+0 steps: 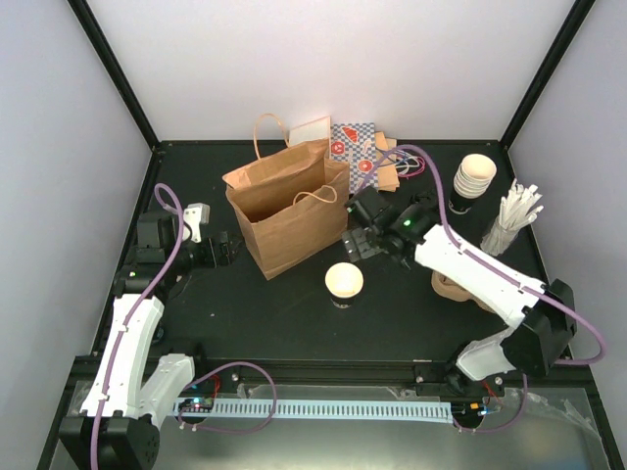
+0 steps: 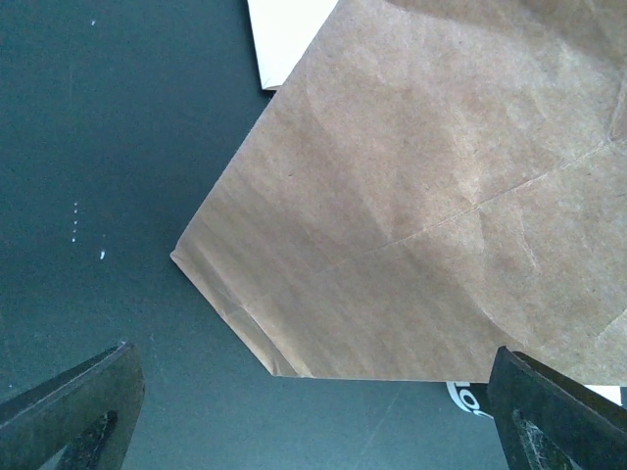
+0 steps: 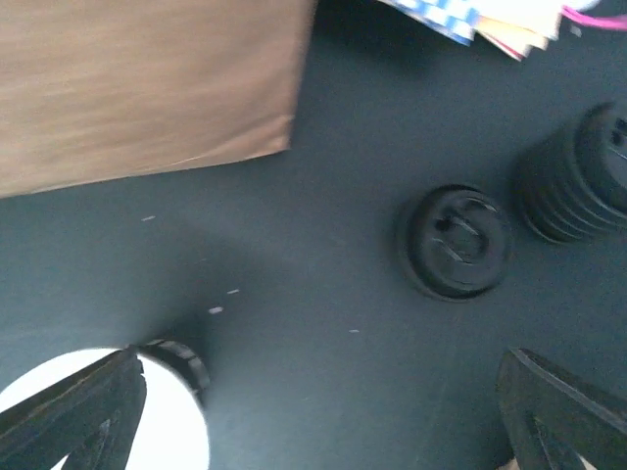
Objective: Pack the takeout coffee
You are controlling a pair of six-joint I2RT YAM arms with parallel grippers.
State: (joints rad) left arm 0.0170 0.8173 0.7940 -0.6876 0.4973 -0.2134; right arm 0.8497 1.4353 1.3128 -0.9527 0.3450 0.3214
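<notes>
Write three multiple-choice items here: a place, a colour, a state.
1. Where is the small cream-white paper cup relative to the standing brown paper bag?
A. Inside it.
B. Beside it on the black table.
C. Under it.
2. What colour is the loose round plastic lid?
A. White.
B. Red.
C. Black.
3. How is the right gripper?
A. Open, holding nothing.
B. Shut on the cup.
C. Shut on the lid.
Answers: B, it stands alone on the tabletop; C, it is as dark as the table; A, its jaws stand wide apart with nothing between.
</notes>
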